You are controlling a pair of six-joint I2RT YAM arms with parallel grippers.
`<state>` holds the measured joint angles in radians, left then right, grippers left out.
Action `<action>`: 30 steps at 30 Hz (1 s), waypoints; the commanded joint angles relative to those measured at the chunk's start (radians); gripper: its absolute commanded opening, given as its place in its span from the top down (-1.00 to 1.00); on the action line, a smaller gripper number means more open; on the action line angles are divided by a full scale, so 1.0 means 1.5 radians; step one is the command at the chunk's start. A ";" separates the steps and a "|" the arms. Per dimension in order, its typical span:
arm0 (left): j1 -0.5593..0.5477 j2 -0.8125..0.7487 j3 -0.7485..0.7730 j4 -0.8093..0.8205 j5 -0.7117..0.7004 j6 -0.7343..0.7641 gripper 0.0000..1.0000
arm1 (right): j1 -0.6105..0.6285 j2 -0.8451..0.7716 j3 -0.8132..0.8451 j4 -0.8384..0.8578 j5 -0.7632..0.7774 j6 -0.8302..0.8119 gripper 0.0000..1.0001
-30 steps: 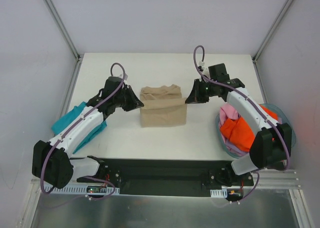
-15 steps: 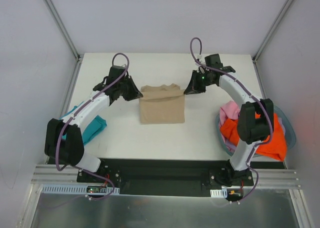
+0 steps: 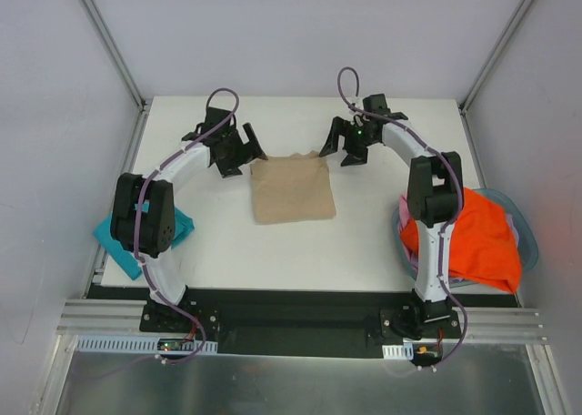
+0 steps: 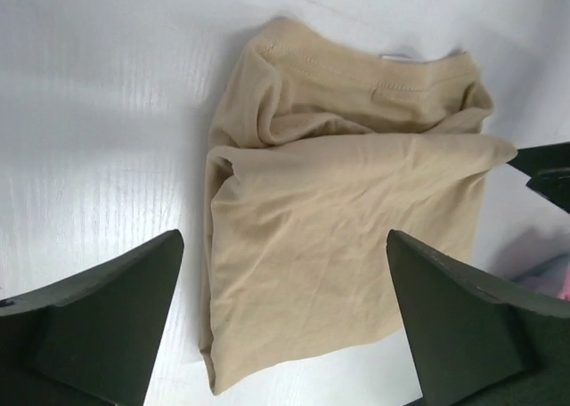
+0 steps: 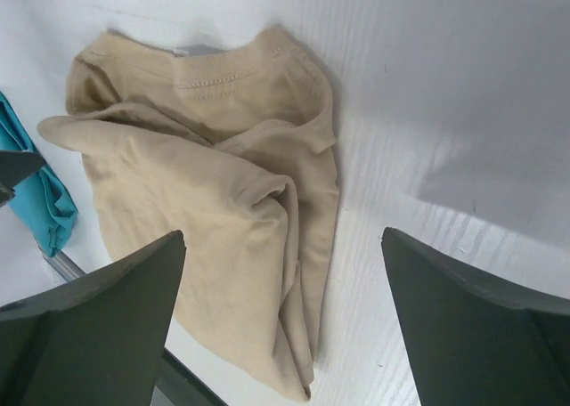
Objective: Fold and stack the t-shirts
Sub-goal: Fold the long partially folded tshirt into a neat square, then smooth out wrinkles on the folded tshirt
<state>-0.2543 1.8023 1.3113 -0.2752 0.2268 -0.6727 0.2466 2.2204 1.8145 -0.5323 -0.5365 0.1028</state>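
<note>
A folded tan t-shirt (image 3: 292, 188) lies flat at the middle of the white table (image 3: 364, 242). My left gripper (image 3: 245, 151) hovers open just off its far left corner, holding nothing. My right gripper (image 3: 344, 147) hovers open just off its far right corner, also holding nothing. In the left wrist view the tan t-shirt (image 4: 347, 219) spreads between the wide black fingers (image 4: 98, 321). The right wrist view shows the tan t-shirt (image 5: 214, 201) and a bit of the teal t-shirt (image 5: 36, 201). The folded teal t-shirt (image 3: 123, 242) lies at the table's left edge. An orange t-shirt (image 3: 473, 242) fills the basket at right, a pink one (image 3: 411, 203) beside it.
The round blue-grey basket (image 3: 527, 242) sits at the right edge, partly behind the right arm. Metal frame posts (image 3: 109, 42) rise at the back corners. The black mounting rail (image 3: 291, 310) runs along the near edge.
Both grippers carried the tan shirt's near edge towards the far side, folding it over, then let go and opened. The shirt now lies flatter. Both arms have stretched towards the back.
</note>
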 commanded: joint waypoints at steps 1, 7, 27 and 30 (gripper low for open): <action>0.008 -0.014 0.047 0.005 0.032 0.012 -0.99 | -0.002 -0.045 0.030 0.011 -0.032 -0.004 -0.93; 0.004 -0.070 0.006 0.014 0.076 0.007 -0.99 | 0.010 -0.202 -0.119 0.063 -0.071 -0.008 -0.93; 0.003 0.229 0.197 0.082 0.226 -0.027 -0.99 | 0.068 0.110 0.111 0.122 -0.020 0.115 -0.93; 0.006 0.259 0.211 0.081 0.235 -0.037 -0.99 | 0.061 0.130 0.110 0.117 -0.019 0.125 -0.93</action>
<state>-0.2485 2.1532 1.5745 -0.1673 0.5476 -0.7033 0.3515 2.3852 1.9312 -0.3229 -0.6121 0.2665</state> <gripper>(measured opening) 0.993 0.966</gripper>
